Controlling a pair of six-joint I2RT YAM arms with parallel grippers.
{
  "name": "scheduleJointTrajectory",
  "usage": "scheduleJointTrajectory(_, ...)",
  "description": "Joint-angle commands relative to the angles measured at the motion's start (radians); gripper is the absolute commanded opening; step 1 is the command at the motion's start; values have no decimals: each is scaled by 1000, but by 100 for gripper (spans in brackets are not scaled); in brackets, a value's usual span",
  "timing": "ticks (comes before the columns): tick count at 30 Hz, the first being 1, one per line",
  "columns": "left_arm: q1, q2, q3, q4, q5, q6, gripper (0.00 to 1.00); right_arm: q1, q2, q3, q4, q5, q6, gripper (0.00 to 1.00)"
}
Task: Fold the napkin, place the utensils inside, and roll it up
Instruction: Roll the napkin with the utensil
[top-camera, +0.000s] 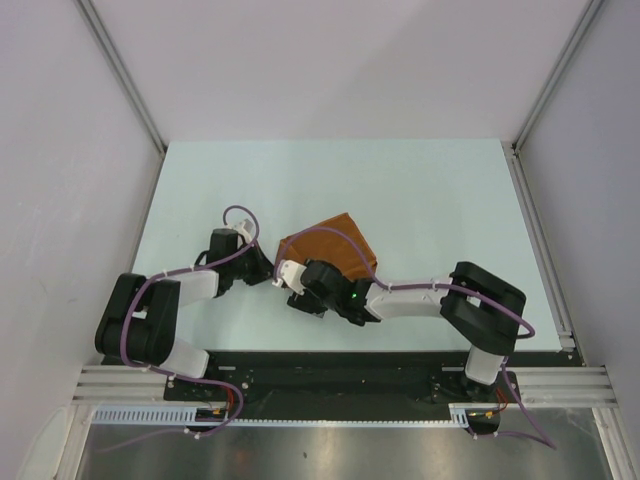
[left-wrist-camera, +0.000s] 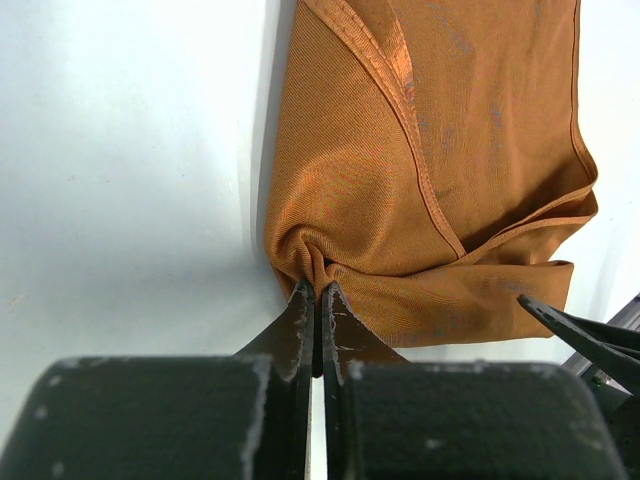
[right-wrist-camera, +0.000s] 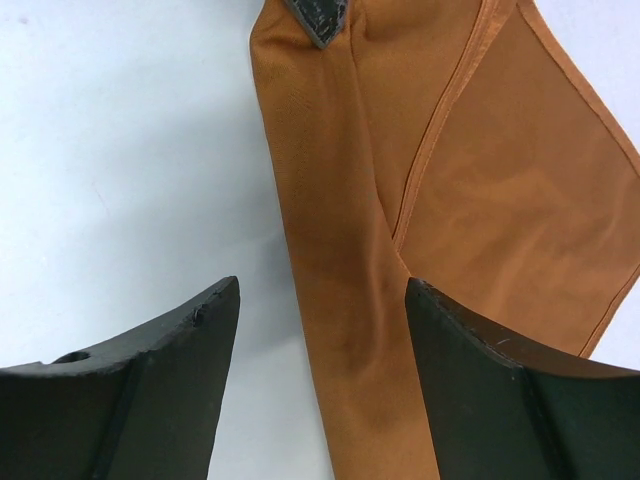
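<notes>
The rust-brown napkin (top-camera: 335, 245) lies folded on the pale table, with its near edge rolled into a thick tube (right-wrist-camera: 340, 250). My left gripper (left-wrist-camera: 318, 288) is shut on the bunched end of that rolled edge (left-wrist-camera: 400, 200); in the top view it sits at the napkin's near-left corner (top-camera: 272, 268). My right gripper (right-wrist-camera: 325, 290) (top-camera: 303, 283) is open, its jaws standing on either side of the roll without touching it, just right of the left gripper. The spoon is not visible in any view.
The table (top-camera: 420, 190) is pale blue-white with walls at the left, right and back. A metal rail (top-camera: 340, 385) runs along the near edge by the arm bases. One of the right gripper's fingers (left-wrist-camera: 580, 335) shows at the right of the left wrist view.
</notes>
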Motion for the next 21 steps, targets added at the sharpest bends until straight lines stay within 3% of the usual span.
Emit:
scheduleJointTrajectory(1, 5, 8, 31, 9, 22, -7, 0, 3, 40, 11, 43, 13, -47, 72)
scheduleJointTrajectory(10, 5, 5, 34, 10, 31, -6, 0, -41, 86, 28, 23, -41, -41, 68)
scheduleJointTrajectory(14, 5, 8, 37, 12, 34, -4, 0, -66, 95, 53, -15, -87, -36, 52)
scheduleJointTrajectory(21, 5, 11, 43, 19, 51, -3, 0, -101, 128, 113, -135, -208, -11, 31)
